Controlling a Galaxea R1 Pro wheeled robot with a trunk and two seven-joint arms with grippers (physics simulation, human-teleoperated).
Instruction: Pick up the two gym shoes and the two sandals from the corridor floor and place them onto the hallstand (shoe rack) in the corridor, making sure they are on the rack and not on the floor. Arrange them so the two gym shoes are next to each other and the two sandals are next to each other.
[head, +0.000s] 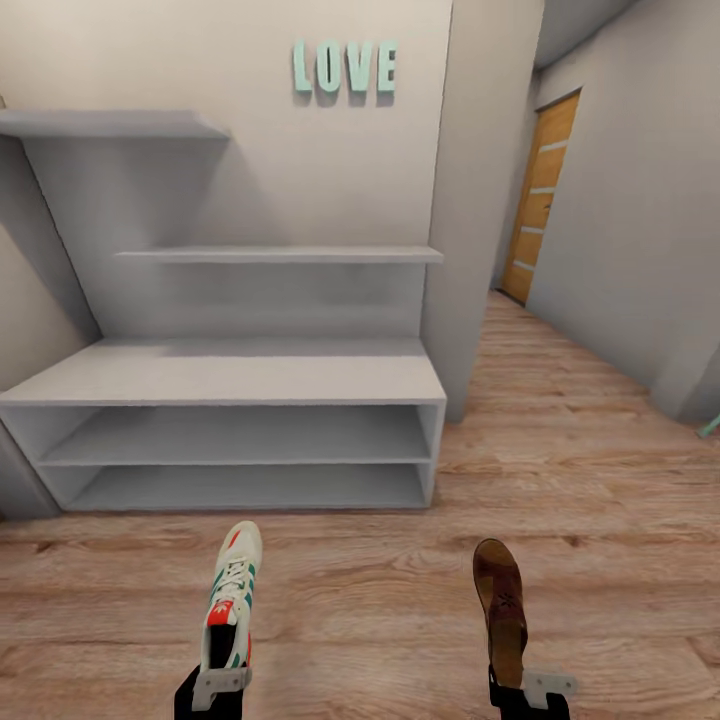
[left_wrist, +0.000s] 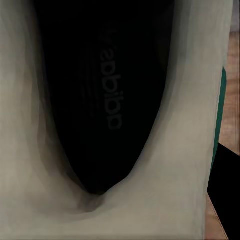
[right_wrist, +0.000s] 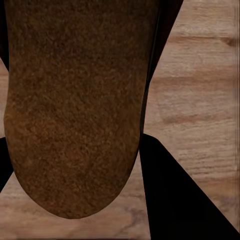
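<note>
Gripping a gym shoe (head: 232, 590) in the left pincer (head: 222, 668) at 7 o'clock, a sandal (head: 501, 608) in the right pincer (head: 512, 675) at 5 o'clock; facing the hallstand (head: 230, 380) at 11 o'clock, shelf rows bare.

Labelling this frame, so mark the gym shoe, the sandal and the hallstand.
gym shoe (head: 232, 590), head view, laces.
sandal (head: 501, 605), head view, insole.
hallstand (head: 230, 378), head view, bench top.

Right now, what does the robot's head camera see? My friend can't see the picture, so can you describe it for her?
The robot faces a pale-grey shoe rack with bare shelves. Its left gripper holds up a white sneaker and its right gripper a brown sandal, both above the wood floor. Teal letters spelling LOVE hang on the wall.
</note>
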